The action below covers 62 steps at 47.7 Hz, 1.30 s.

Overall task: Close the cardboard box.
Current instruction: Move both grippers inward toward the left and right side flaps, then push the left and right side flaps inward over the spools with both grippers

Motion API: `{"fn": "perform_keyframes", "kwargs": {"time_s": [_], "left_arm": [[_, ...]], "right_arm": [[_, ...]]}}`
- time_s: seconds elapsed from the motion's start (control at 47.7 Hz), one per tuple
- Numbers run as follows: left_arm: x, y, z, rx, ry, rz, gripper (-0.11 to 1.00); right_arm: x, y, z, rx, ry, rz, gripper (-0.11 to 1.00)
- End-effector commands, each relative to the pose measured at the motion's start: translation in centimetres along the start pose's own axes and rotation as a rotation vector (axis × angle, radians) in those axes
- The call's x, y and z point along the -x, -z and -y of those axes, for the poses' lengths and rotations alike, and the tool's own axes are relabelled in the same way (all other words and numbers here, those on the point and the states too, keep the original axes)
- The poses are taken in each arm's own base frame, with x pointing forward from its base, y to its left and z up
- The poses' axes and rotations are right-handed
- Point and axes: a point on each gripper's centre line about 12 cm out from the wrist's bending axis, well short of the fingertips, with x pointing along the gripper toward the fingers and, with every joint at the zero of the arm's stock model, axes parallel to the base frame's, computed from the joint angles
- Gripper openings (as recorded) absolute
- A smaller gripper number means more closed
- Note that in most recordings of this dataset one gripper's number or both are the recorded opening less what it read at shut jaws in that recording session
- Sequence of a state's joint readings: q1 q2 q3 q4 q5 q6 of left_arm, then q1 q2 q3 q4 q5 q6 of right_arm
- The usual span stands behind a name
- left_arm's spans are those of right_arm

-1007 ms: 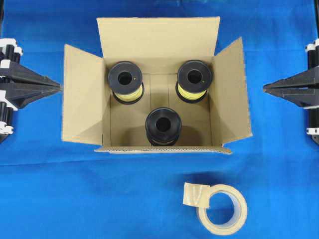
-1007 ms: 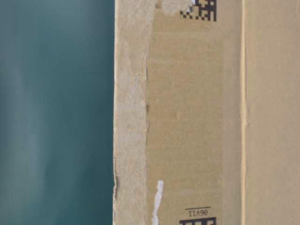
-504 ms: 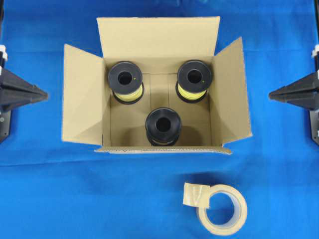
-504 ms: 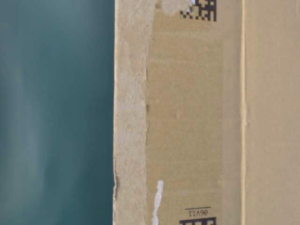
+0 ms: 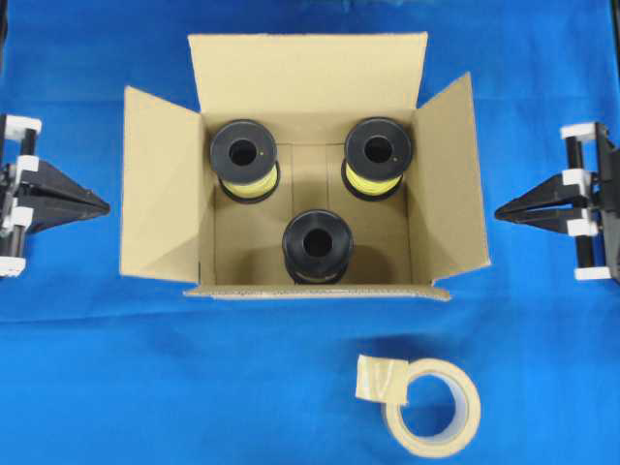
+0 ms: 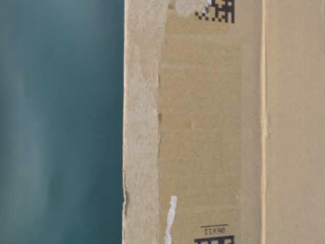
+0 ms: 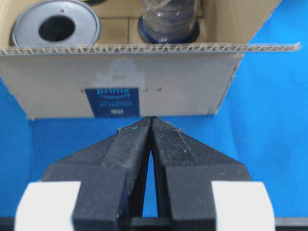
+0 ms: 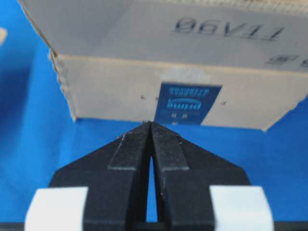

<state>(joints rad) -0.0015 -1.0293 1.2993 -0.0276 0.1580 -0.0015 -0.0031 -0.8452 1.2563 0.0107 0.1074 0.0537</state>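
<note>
The cardboard box (image 5: 160, 184) stands open in the middle of the blue cloth, its four flaps spread outward. Three black spools sit inside it, two at the back (image 5: 242, 152) (image 5: 378, 147) and one at the front (image 5: 317, 242). My left gripper (image 5: 105, 205) is shut and empty, its tip pointing at the left flap from a short way off. My right gripper (image 5: 498, 211) is likewise shut and empty, just right of the right flap. In the left wrist view the gripper (image 7: 150, 118) faces the box's wall (image 7: 183, 82). In the right wrist view the gripper (image 8: 150, 123) faces the box (image 8: 110, 91).
A beige tape roll (image 5: 431, 407) with a loose end lies on the cloth in front of the box, to the right. The table-level view is filled by the box's side (image 6: 213, 127) with old tape strips and printed codes.
Both grippers have moved down toward the table, so their white parts now show. The right one came closer to the box. The box has not moved.
</note>
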Motion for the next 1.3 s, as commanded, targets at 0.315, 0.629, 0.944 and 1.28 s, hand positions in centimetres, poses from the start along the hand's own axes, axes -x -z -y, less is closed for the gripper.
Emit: {"fn": "perform_keyframes", "kwargs": {"time_s": [0.315, 0.629, 0.944, 1.28], "left_arm": [[-2.0, -0.4, -0.1, -0.004, -0.006, 0.066, 0.00], [-6.8, -2.7, -0.1, -0.034, -0.013, 0.107, 0.00], [-10.6, -5.7, -0.2, -0.086, -0.021, 0.110, 0.00], [-12.9, -6.6, -1.1, -0.082, -0.049, 0.109, 0.00]], "right_arm": [[-0.8, -1.3, 0.3, -0.013, 0.012, 0.078, 0.01], [-2.3, -3.6, 0.4, -0.013, 0.017, 0.178, 0.01], [-4.7, -6.2, 0.4, -0.010, 0.015, 0.248, 0.01], [-9.6, -7.4, 0.5, -0.012, 0.018, 0.216, 0.01]]}}
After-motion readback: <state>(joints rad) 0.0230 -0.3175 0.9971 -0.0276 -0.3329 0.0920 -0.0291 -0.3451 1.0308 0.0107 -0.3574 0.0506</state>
